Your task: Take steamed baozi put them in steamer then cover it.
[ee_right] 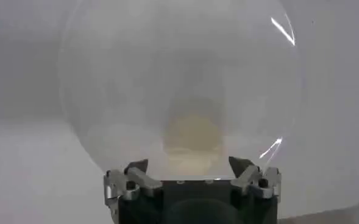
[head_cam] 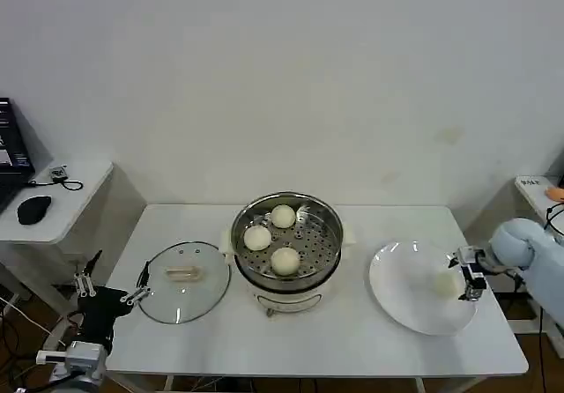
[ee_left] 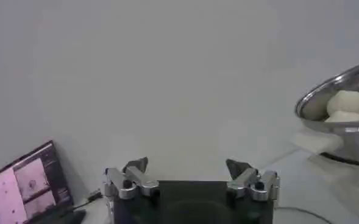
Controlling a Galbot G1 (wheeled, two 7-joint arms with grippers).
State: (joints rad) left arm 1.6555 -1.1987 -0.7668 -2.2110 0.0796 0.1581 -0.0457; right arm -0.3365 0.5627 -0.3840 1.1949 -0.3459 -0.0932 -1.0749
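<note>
Right hand (head_cam: 468, 278) is open at the white plate (head_cam: 401, 292) by one baozi (head_cam: 444, 283) (three sit in the steamer (head_cam: 286, 241)); left hand (head_cam: 110, 285) open, beside the bench (head_cam: 352, 344)

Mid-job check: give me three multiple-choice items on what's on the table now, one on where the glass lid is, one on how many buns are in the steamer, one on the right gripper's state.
1. Where does the round clear glass lid with the pale handle lie?
A. On the steamer
B. Flat on the table at the steamer's left
C. On the white plate

2. How many small creamy-white round buns sit in the shiny stainless-steel steamer pot?
A. One
B. Three
C. Four

3. How is the right gripper?
A. Open at the last bun
B. Shut on the lid
C. Parked off the table

Answers:
1 B: the lid rests on the table left of the pot, near the left gripper, which is open at the table's edge.
2 B: three buns lie on the perforated floor.
3 A: the fingers are spread either side of the last bun on the flat white plate.
</note>
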